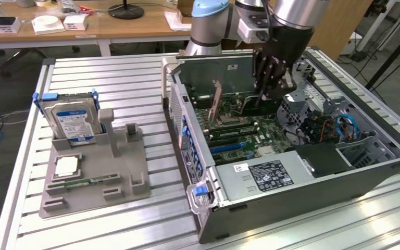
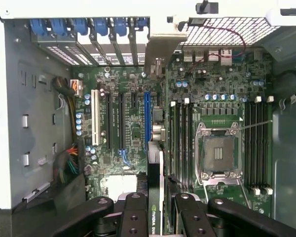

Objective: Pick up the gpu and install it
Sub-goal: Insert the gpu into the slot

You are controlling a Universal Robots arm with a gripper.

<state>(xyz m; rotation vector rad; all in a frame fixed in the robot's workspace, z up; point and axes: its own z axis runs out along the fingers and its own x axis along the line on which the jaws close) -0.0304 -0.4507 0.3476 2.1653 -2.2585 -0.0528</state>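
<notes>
The gripper [image 2: 155, 210] was clamped on the gpu [image 2: 156, 168], pinching the thin card edge-on between its black fingers [image 2: 133, 217] so the board hung straight down into the open computer case [image 1: 186, 112]. Holding it by the top edge like that makes sense to me, since the connector edge has to stay free to meet a slot. From the wrist view the card ran along just beside the blue slot [image 2: 147, 116] on the motherboard [image 2: 212, 98], with its silver bracket [image 2: 160, 49] up against the rear wall of the case near the row of blue slot clips [image 2: 79, 27]. I couldn't tell whether it was fully seated or just lined up over the slot.

Inside the case, further from the gpu: an empty CPU socket [image 2: 218, 154] with its metal frame, memory slots on both sides of it, a white slot [image 2: 94, 117] on the far side of the blue one, and a bundle of coloured wires [image 2: 68, 163] by the case wall. In the exterior view there was also a silver-grey labelled box [image 1: 270, 174] along the case's near wall.

Outside the case, well apart from it on the slatted table [image 1: 339, 229], sat a grey holder tray [image 1: 96, 166]. It held a hard drive [image 1: 71, 122] standing upright in its cradle, a small square chip [image 1: 66, 166] and a narrow memory stick [image 1: 82, 183] lying flat. The upright posts [image 1: 120, 130] beside the drive held nothing, which I'd guess is where the gpu had been parked
</notes>
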